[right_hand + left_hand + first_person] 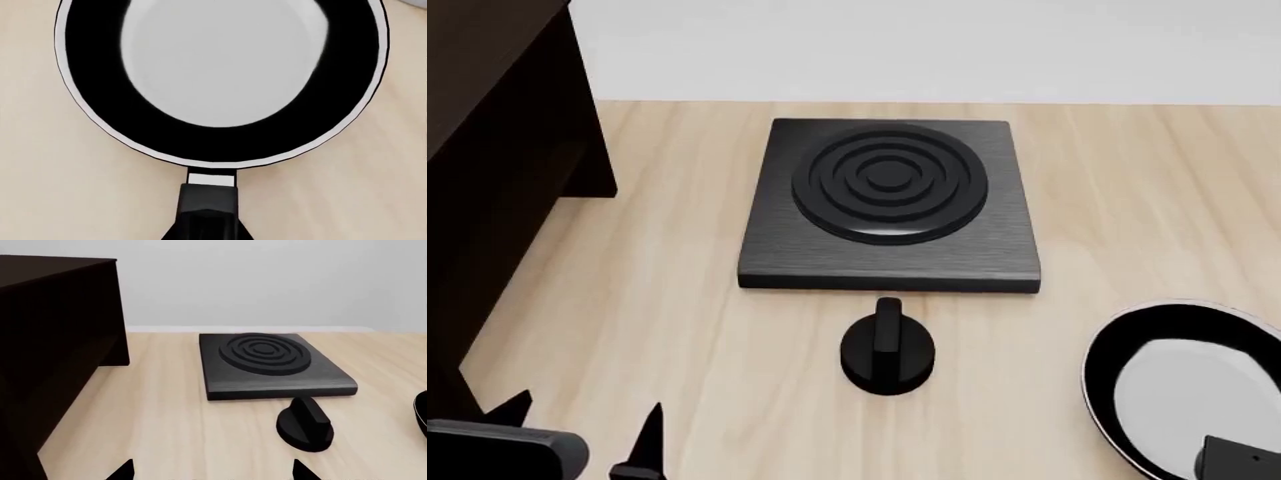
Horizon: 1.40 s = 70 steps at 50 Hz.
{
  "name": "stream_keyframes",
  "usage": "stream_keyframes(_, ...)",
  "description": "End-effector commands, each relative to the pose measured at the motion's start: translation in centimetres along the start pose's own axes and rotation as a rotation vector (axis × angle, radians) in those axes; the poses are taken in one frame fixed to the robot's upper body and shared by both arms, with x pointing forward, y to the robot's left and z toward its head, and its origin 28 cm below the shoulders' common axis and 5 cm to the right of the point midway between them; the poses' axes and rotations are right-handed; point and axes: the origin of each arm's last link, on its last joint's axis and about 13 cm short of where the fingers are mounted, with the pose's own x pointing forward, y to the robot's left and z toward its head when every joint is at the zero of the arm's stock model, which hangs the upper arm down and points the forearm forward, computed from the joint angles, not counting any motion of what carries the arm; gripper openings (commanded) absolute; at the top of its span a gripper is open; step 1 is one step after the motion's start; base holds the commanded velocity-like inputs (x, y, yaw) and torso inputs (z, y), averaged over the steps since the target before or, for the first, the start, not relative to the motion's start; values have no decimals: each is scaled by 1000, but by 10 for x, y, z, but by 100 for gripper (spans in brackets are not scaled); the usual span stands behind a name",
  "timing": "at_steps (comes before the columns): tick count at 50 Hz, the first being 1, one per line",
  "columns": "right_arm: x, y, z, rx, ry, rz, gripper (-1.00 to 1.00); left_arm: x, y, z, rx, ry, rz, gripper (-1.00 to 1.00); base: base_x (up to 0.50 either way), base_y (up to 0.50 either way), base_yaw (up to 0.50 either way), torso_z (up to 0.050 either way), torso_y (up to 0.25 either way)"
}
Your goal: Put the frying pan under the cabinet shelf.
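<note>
glossy black frying pan; matt dark wooden cabinet shelf; pale wood-grain table.

**Light wood counter and what rests on it**

A pale wooden counter carries a square black stove plate at centre, a small black knob just before it, the frying pan at right, and the dark cabinet shelf at left.

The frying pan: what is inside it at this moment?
The frying pan holds no food or object. Its inside shows only a glossy pale reflection with a black ring around it. In the head view the pan is cut off by the frame, so part stays unseen.
</note>
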Motion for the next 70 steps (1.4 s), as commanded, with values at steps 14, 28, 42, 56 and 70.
stream_keyframes(14, -52, 8, 39, -48, -267, -5, -100, 0, -3, -2, 4, 6, -17, 100, 0, 0, 0, 0, 1)
stream_keyframes(28, -56, 25, 67, 23, -585, 94, -100, 3, -9, 8, -23, 13, -68, 100, 0, 0, 0, 0, 1)
stream_keyframes(42, -65, 54, 94, 167, -833, 417, -100, 3, -17, 24, -48, 84, -216, 100, 0, 0, 0, 0, 1)
stream_keyframes(56, -77, 74, 94, 257, -925, 753, -100, 0, -27, 41, -67, 154, -347, 100, 0, 0, 0, 0, 1)
stream_keyframes(70, -75, 88, 81, 362, -913, 1081, -100, 8, -38, 62, -70, 180, -457, 100, 0, 0, 0, 0, 1)
